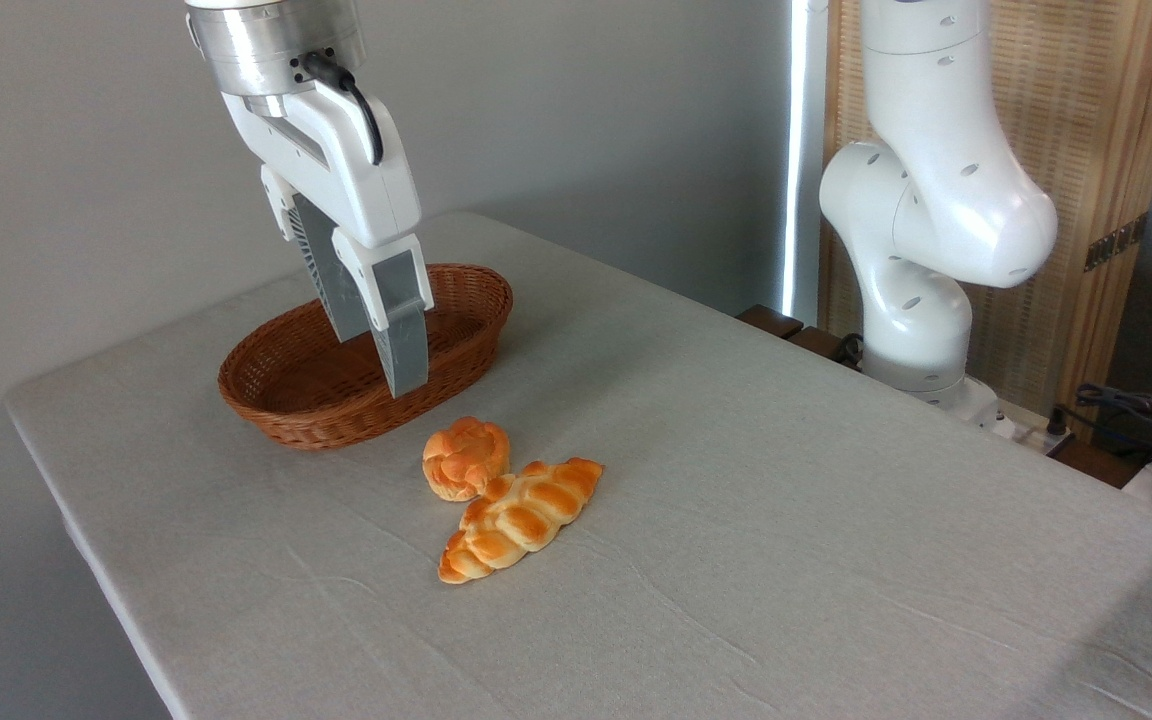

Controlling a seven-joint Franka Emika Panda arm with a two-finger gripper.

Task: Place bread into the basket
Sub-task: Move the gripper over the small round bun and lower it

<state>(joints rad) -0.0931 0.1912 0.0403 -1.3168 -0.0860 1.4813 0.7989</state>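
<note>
This looks like a robot test setup in a lab or office room rather than a kitchen. A white robot arm [921, 200] is bolted at the bench [786, 560] edge, well to the right of the fingers [406, 350]. The bench wears a plain grey cloth, and behind the fingers stands a bare grey wall [86, 200]. Far right of the fingers, a woven wood-framed screen [1096, 150] closes off the area, with loose black cables [1126, 410] bundled below it. The braided loaf [521, 515] below the fingers looks glossy like a prop.
</note>
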